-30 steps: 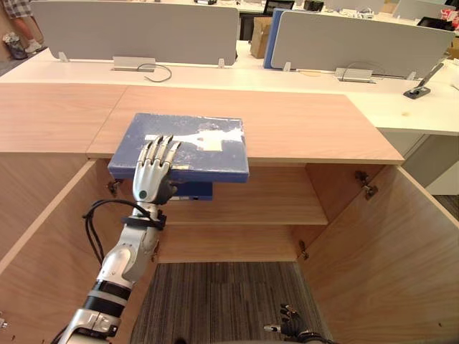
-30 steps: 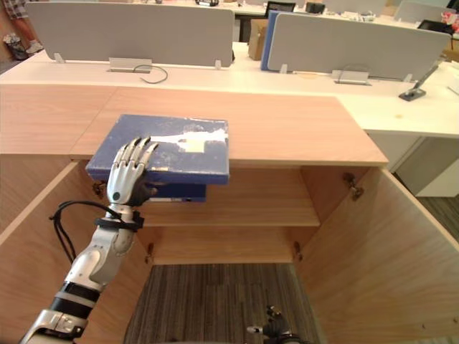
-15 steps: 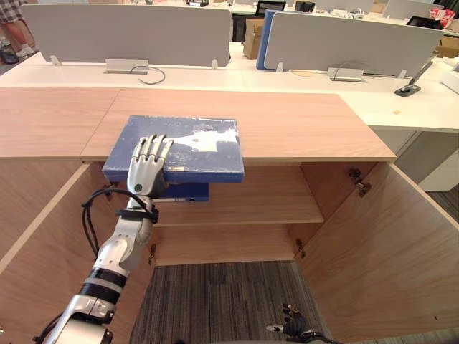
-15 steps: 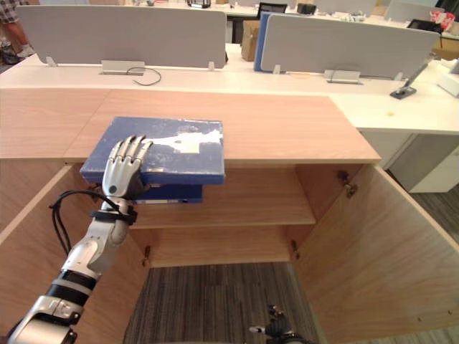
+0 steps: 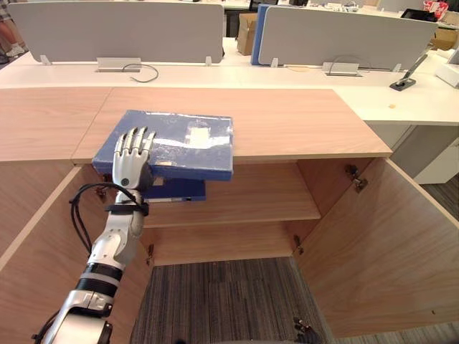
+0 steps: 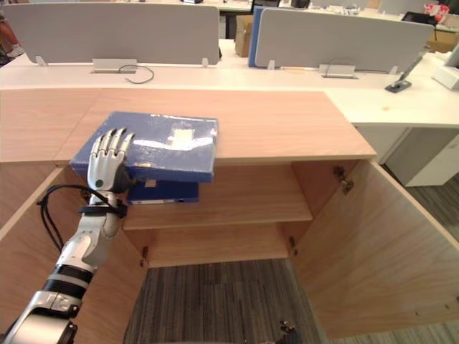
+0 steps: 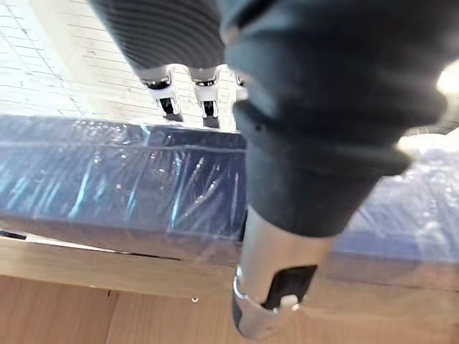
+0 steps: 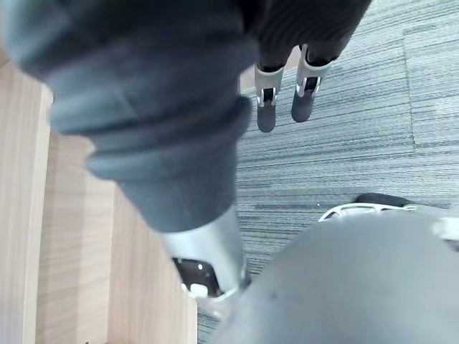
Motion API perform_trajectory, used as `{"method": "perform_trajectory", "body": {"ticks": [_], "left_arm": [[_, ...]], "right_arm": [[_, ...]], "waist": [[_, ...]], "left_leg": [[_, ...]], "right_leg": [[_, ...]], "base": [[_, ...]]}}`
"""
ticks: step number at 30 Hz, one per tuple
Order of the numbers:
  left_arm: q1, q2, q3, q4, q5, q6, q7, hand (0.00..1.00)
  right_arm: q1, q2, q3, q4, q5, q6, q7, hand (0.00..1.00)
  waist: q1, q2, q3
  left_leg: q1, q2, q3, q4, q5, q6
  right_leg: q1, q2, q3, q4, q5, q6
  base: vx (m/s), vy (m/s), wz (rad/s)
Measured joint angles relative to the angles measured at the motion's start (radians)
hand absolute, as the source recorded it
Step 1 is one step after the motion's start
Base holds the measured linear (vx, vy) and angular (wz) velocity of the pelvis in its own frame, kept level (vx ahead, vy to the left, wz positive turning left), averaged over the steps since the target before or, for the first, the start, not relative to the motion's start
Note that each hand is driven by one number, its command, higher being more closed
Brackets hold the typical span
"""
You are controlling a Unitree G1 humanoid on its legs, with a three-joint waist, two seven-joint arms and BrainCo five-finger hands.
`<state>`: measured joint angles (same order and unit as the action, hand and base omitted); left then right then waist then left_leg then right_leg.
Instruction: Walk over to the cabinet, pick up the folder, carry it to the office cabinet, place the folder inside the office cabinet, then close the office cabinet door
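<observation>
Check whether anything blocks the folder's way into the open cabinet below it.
Nothing visible does. The left hand rests on the folder on the cabinet top; the doors stand open and the shelf is mostly bare.

We see our left arm (image 5: 111,251) as silver-grey segments ringed by black bands, and our left hand (image 5: 131,154) has silver fingers with dark tips. Our right hand (image 8: 143,86) wears a dark ribbed cover, with a smooth silver thumb (image 8: 208,261).
</observation>
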<state>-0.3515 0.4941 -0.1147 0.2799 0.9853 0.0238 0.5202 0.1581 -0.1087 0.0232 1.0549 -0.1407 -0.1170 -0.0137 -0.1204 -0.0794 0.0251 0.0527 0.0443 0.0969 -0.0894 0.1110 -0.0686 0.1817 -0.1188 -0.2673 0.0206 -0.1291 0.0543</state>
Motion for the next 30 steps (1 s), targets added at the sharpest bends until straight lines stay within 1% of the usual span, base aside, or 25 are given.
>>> {"method": "perform_trajectory", "body": {"ticks": [5,11,14,19,26,29,30], "left_arm": [[-0.006,-0.003,0.025,0.037,-0.019,0.009,0.000,1.00],[-0.016,-0.005,0.038,0.037,-0.022,0.007,0.020,1.00],[-0.020,-0.022,0.062,0.037,-0.022,0.006,0.024,1.00],[-0.021,-0.022,0.065,0.044,-0.024,0.006,0.039,1.00],[-0.021,-0.041,0.086,0.041,-0.032,0.005,0.042,1.00],[-0.010,-0.085,0.092,-0.042,-0.075,0.007,0.039,1.00],[0.015,-0.109,0.092,-0.111,-0.096,0.006,0.036,1.00]], "right_arm": [[0.000,0.000,0.000,-0.002,0.000,0.000,0.000,0.00],[0.000,-0.002,0.000,-0.002,-0.001,-0.001,0.000,0.00],[0.000,-0.004,0.000,-0.003,-0.002,-0.002,0.000,0.00],[-0.001,-0.006,0.000,-0.003,-0.003,-0.002,-0.004,0.00],[-0.001,-0.006,0.000,-0.003,-0.003,-0.002,-0.010,0.00],[0.000,-0.006,0.000,-0.003,-0.003,-0.001,-0.012,0.00],[-0.001,-0.006,0.000,-0.003,-0.002,0.000,-0.013,0.00]], "waist": [[-0.003,0.004,0.007],[-0.002,0.007,0.011],[-0.002,0.009,0.013],[-0.002,0.011,0.014],[-0.002,0.011,0.015],[0.003,0.011,0.018],[0.004,0.011,0.018]], "left_leg": [[0.000,0.003,0.001,-0.003,-0.001,-0.001],[0.000,0.010,0.004,-0.003,-0.003,-0.004],[0.000,0.011,0.005,-0.003,-0.004,-0.006],[0.000,0.011,0.007,-0.003,-0.006,-0.008],[0.000,0.011,0.008,-0.003,-0.007,-0.010],[0.000,0.011,0.007,-0.003,-0.008,-0.010],[0.000,0.010,0.006,-0.003,-0.008,-0.010]], "right_leg": [[-0.002,0.003,0.002,0.001,0.000,0.000],[-0.003,0.009,0.006,-0.001,0.000,0.000],[-0.003,0.010,0.007,-0.002,0.000,0.000],[-0.002,0.011,0.009,-0.005,0.000,0.000],[-0.001,0.011,0.010,-0.008,0.000,-0.001],[-0.001,0.011,0.010,-0.008,-0.001,-0.001],[-0.001,0.010,0.010,-0.008,-0.001,-0.001]], "base": [[-0.01,0.005,0.00],[0.00,0.000,0.00],[0.00,0.000,0.00],[0.00,0.000,0.00],[0.00,0.000,0.00],[0.00,0.000,0.00],[0.00,0.000,0.00]]}}
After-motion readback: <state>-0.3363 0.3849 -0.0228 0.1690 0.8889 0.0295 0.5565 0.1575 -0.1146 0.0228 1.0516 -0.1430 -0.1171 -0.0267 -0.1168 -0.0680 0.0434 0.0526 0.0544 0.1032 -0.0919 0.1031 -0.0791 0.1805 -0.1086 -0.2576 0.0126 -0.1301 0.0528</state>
